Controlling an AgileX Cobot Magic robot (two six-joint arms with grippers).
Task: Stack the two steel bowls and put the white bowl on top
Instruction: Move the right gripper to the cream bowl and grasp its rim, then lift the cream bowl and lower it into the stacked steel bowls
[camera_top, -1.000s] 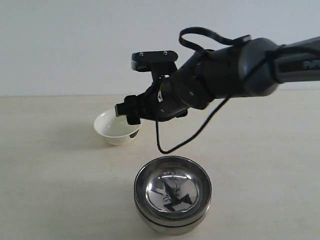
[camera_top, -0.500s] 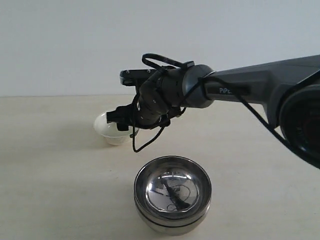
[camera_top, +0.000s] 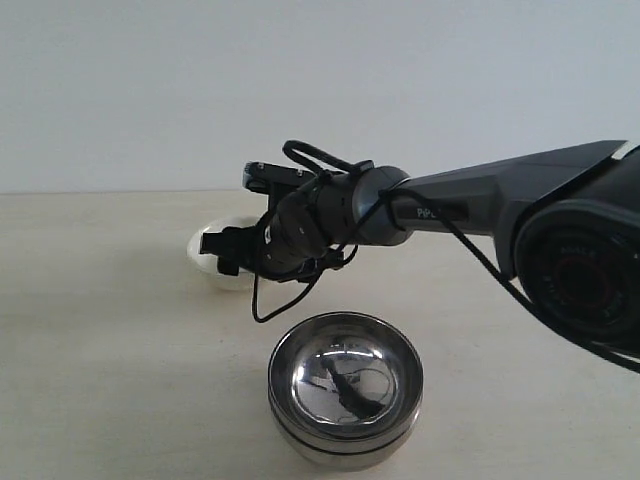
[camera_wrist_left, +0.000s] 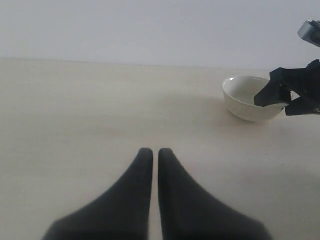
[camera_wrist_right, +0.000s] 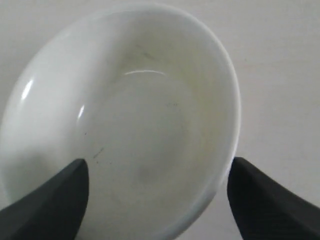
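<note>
The two steel bowls (camera_top: 345, 392) sit nested, one inside the other, at the table's front centre; the lower one's rim (camera_top: 345, 452) shows beneath. The cream-white bowl (camera_top: 226, 282) stands upright further back and to the left, also seen as the white bowl (camera_wrist_left: 245, 100) and filling the right wrist view (camera_wrist_right: 125, 115). My right gripper (camera_top: 222, 252) (camera_wrist_right: 158, 164) is open at this bowl's rim, one finger (camera_wrist_right: 50, 200) over the inside, the other (camera_wrist_right: 272, 200) outside the wall. My left gripper (camera_wrist_left: 155, 152) is shut on nothing above bare table.
The right arm (camera_top: 470, 200) stretches from the right across the middle, above and behind the steel bowls, with a cable loop (camera_top: 275, 305) hanging below the wrist. A pale wall rises behind the beige table (camera_top: 100, 380).
My right gripper has moved left and down, from above the white bowl's near side to its rim, with the fingers now on either side of the wall. The stacked steel bowls have not moved.
</note>
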